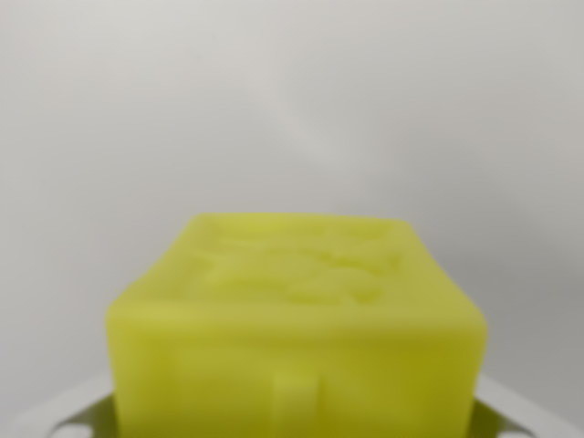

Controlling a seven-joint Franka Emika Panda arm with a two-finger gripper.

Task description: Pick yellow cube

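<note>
Wrist view, contents listed from the view's left to its right.

1. Pale grey part, lower left corner. Light moulded edge, partly hidden behind the cube; probably part of the gripper body, though blur prevents a firm identification.

2. Yellow cube, centre, filling the lower half of the frame. Bright yellow-green plastic, very close to the lens and out of focus. Top face carries raised relief, illegible. Near face shows a small vertical tab at bottom centre. Sits upright and squarely centred.

3. Pale grey part, lower right corner. Counterpart of item 1, same material, likewise half hidden by the cube.

4. Background, upper half. Plain whitish surface, featureless; whether tabletop or wall cannot be told.

Gripper: fingertips not visible; cannot tell whether the jaws stand wide, narrow, or clamped on the cube.

Step in hand, as judged: the cube sits directly beneath the wrist, in line with the grasp, so this is either the final approach or the hold itself.

Next move calls for: confirming a firm grip across two opposite faces, then a straight vertical lift without tilt.
</note>
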